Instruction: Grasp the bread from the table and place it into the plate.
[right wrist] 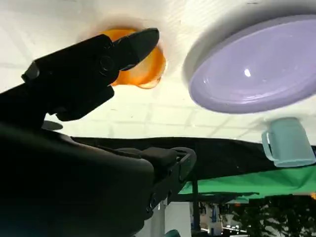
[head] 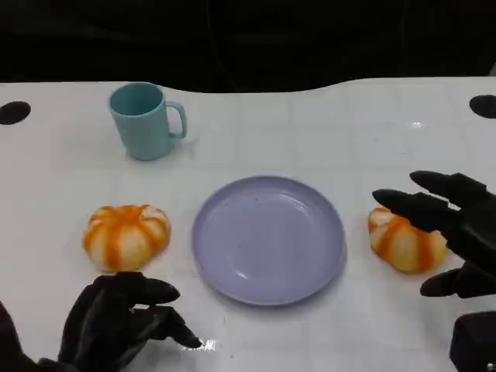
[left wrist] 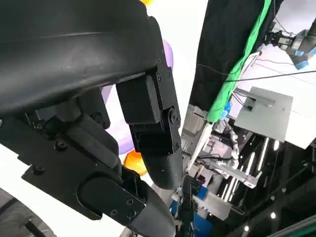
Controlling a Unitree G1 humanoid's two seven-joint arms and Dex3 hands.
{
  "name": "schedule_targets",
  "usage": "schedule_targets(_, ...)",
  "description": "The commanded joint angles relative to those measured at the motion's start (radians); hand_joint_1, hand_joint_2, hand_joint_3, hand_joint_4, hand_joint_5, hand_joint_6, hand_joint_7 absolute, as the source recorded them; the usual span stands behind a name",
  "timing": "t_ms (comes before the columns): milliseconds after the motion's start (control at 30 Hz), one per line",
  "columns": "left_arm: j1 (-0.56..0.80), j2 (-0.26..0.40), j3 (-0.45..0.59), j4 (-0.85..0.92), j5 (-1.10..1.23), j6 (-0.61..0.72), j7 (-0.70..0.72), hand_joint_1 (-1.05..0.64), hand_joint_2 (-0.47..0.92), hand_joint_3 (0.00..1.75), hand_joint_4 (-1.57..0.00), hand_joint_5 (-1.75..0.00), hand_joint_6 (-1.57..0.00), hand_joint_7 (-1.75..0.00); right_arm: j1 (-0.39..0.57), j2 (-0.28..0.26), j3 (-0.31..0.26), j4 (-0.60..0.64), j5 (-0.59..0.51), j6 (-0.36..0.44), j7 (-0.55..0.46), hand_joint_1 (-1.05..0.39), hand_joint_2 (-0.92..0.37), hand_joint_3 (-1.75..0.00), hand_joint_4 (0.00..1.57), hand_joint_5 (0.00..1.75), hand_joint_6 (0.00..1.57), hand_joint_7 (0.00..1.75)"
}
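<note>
I see my right hand (head: 453, 232) with fingers spread, released, over the right bread (head: 404, 240), which lies on the tabletop (head: 325, 124) right of the plate (head: 268, 239); my left hand (head: 116, 318) sits clenched, near.

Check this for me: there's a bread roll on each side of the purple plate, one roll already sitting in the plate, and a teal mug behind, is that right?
Not quite. The purple plate holds nothing; the head view shows its whole surface bare. The rest stands: one bread roll lies on the table to one side, another roll on the other under the right hand, and the teal mug stands behind.
</note>
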Motion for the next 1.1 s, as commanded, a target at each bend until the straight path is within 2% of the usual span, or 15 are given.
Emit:
schedule_targets(33, 0.002, 0.013, 0.006, -0.001, 0.006, -0.002, 0.007, -0.94, 0.67, 0.0, -1.57, -0.42, -1.56, 0.0, -0.038, -0.024, 0.024, 0.022, -0.027, 0.025, -0.015, -0.26, -0.62, 0.0, 0.0, 0.16, 0.21, 0.01)
schedule_targets(267, 0.003, 0.012, 0.006, -0.005, 0.005, 0.001, 0.01, -0.93, 0.67, 0.0, -1.57, -0.41, -1.56, 0.0, -0.135, -0.028, 0.103, 0.149, -0.096, 0.031, -0.043, -0.29, -0.65, -0.01, 0.0, 0.21, 0.21, 0.01)
schedule_targets(533, 0.007, 0.009, 0.006, -0.007, 0.004, -0.002, 0.008, -0.93, 0.66, 0.0, -1.57, -0.42, -1.56, 0.0, -0.266, 0.0, 0.215, 0.366, -0.143, 0.04, -0.101, -0.32, -0.68, -0.01, 0.05, 0.24, 0.24, 0.01)
schedule_targets(733, 0.01, 0.01, 0.005, -0.011, 0.006, -0.003, 0.009, -0.93, 0.67, 0.0, -1.57, -0.41, -1.56, 0.0, -0.366, 0.029, 0.306, 0.557, -0.182, 0.027, -0.184, -0.38, -0.71, -0.01, 0.07, 0.24, 0.25, 0.01)
schedule_targets(1100, 0.012, 0.008, 0.006, -0.013, 0.002, 0.005, 0.012, -0.93, 0.66, 0.0, -1.57, -0.42, -1.56, 0.0, -0.481, 0.088, 0.414, 0.772, -0.199, 0.042, -0.237, -0.37, -0.75, -0.01, 0.11, 0.22, 0.26, 0.0)
